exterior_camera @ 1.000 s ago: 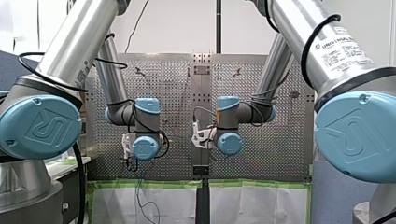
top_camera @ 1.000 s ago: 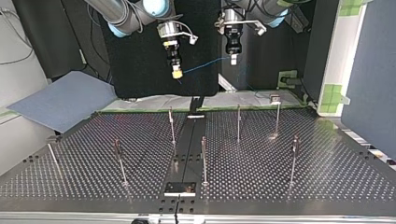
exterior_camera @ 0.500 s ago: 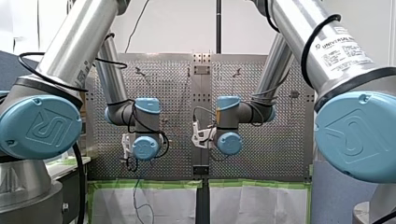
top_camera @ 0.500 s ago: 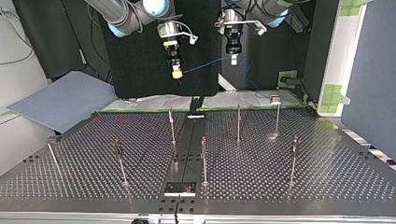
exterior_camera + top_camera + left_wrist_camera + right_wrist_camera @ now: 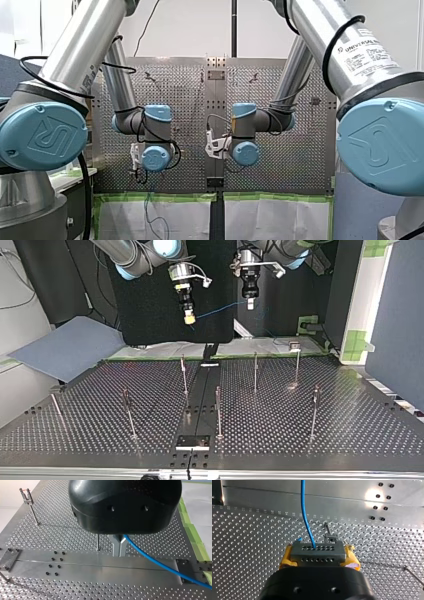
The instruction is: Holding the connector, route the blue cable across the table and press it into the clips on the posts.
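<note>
You have a thin blue cable [image 5: 305, 517] to manage. It looks light and limp, soft enough to sag and loop under its own weight, and only the grey connector [image 5: 317, 551] at its end is rigid. So grip hard on the connector. Further out from the connector, I judge the cable wants only a light pinch, enough to steer it.

The right claw [image 5: 189, 318] is pressed together on the connector, with its yellow pads [image 5: 284, 560] against the connector's two sides. The cable leaves the connector's perforated face straight ahead. The left claw [image 5: 119, 545] is a little way out from the connector, its metal fingers [image 5: 116, 547] closed on the cable. The span from the connector to that claw hangs nearly straight in the air, and the slack drops away beyond it.

The table [image 5: 325, 440] lies well below the connector. The posts [image 5: 255, 372] and their clips [image 5: 26, 495] also stand below it, and the cable touches none of them. Pull gently, since a jerk could tug the wire out of the connector.
</note>
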You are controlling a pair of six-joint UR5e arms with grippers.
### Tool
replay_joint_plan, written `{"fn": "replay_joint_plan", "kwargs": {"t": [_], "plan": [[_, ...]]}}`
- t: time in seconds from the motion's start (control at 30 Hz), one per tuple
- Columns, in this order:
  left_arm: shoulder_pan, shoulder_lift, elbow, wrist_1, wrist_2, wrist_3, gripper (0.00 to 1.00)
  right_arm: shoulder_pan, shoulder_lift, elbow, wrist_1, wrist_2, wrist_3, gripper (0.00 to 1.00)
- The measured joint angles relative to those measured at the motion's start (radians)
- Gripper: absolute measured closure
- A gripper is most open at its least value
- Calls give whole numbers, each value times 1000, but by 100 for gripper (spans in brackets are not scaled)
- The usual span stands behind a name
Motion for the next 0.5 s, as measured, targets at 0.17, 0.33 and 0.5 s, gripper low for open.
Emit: {"fn": "replay_joint_plan", "kwargs": {"t": [0.17,0.33,0.5], "plan": [[28,30,-21,-31,12,0,100,19,21,-21,21,20,-16,100],[39,51,-27,-57,14,0,100,31,71,-49,71,41,-25,100],[40,54,-28,-60,14,0,100,32,120,-53,120,44,-26,100]]}}
